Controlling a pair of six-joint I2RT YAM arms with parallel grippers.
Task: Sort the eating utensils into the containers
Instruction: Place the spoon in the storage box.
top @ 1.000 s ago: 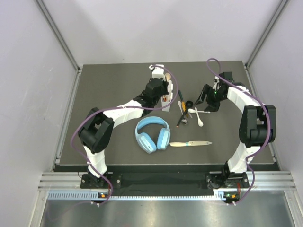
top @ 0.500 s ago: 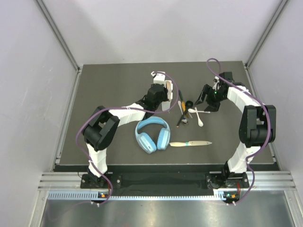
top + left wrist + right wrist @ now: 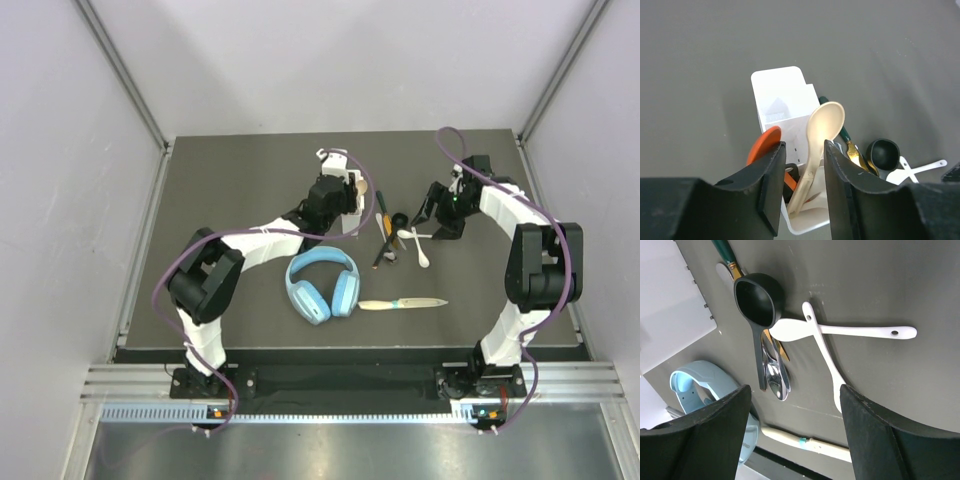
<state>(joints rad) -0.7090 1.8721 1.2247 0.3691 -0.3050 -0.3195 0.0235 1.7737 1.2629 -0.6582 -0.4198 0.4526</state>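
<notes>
The white caddy [image 3: 782, 95] stands at the table's middle back [image 3: 350, 212]. An orange-red spoon [image 3: 763, 145] and a cream spoon [image 3: 824, 122] stand in it, bowls up. My left gripper [image 3: 805, 165] hovers just above the caddy, open, with the cream spoon's handle loose between the fingers. To the right lie a black scoop [image 3: 756, 297], two crossed white spoons [image 3: 850, 331], a metal spoon [image 3: 775, 377] and a green-handled gold utensil [image 3: 725, 255]. My right gripper [image 3: 795, 390] hangs open above this pile, holding nothing.
Light-blue headphones [image 3: 322, 283] lie in front of the caddy. A cream knife with a teal band [image 3: 403, 303] lies to their right. The caddy's white wall [image 3: 670, 295] stands just left of the loose utensils.
My left gripper has opened and let go of the cream spoon, which now stands in the caddy. The right arm has not moved.
</notes>
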